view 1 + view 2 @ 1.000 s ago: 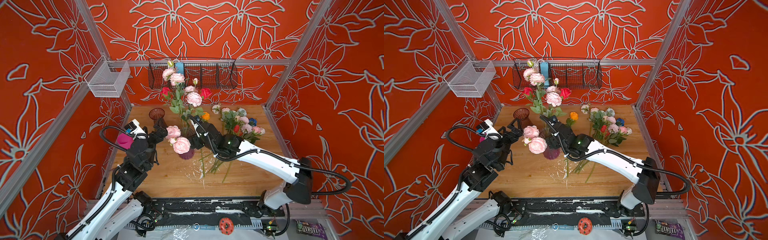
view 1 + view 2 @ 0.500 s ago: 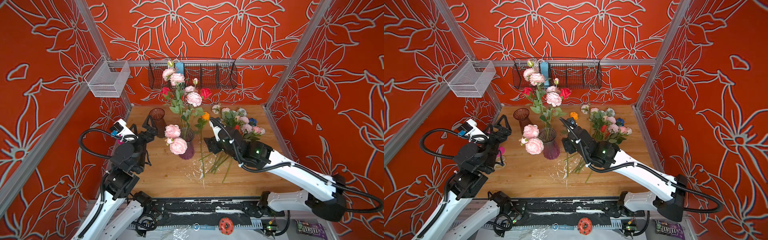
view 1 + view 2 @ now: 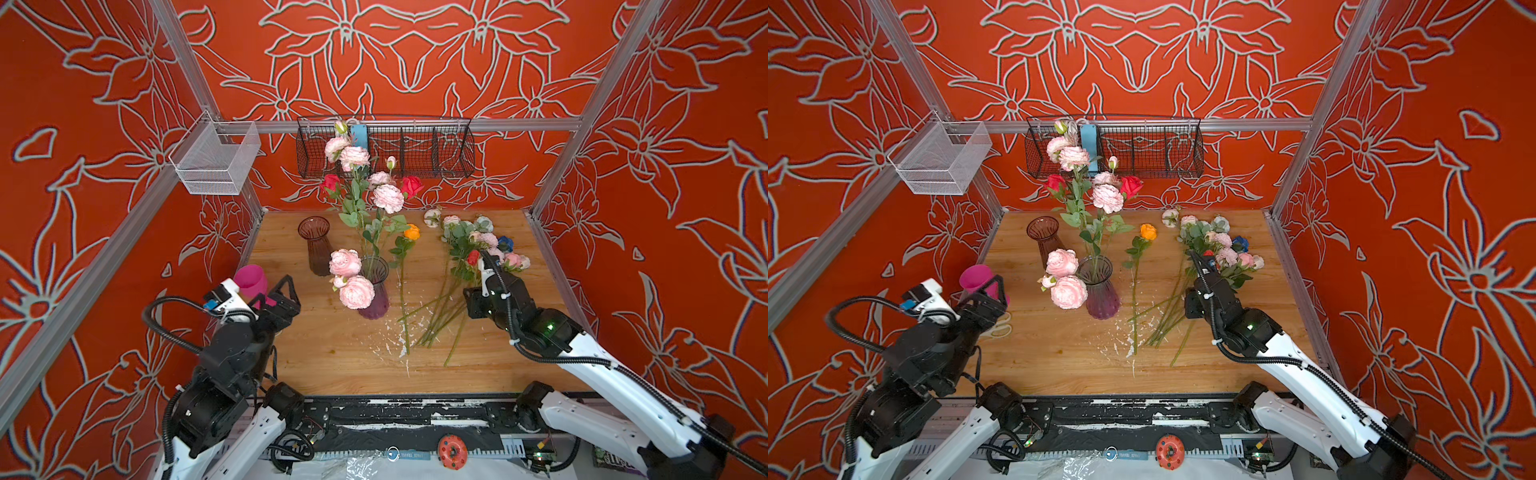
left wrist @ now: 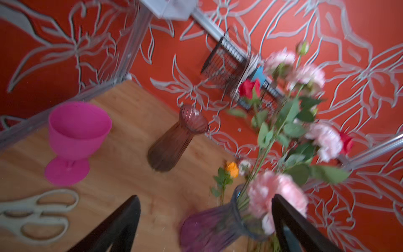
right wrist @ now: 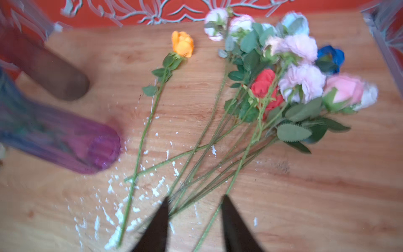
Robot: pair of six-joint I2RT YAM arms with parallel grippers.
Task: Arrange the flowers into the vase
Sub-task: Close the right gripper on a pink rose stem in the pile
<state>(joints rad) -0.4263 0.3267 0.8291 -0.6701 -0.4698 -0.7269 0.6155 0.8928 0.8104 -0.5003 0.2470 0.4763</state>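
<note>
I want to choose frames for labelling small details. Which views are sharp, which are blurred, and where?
Both top views: sharp and evenly lit, down to the wood grain of the table. Left wrist view: smeared throughout, worst on the pink blooms and purple vase; the pink goblet is only soft. Right wrist view: orange rose fairly clear, purple vase and brown vase smeared.

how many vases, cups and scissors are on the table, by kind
glass vases: 2 (purple vase holding flowers, brown vase empty)
pink cup: 1
scissors: 1
total: 4
</note>
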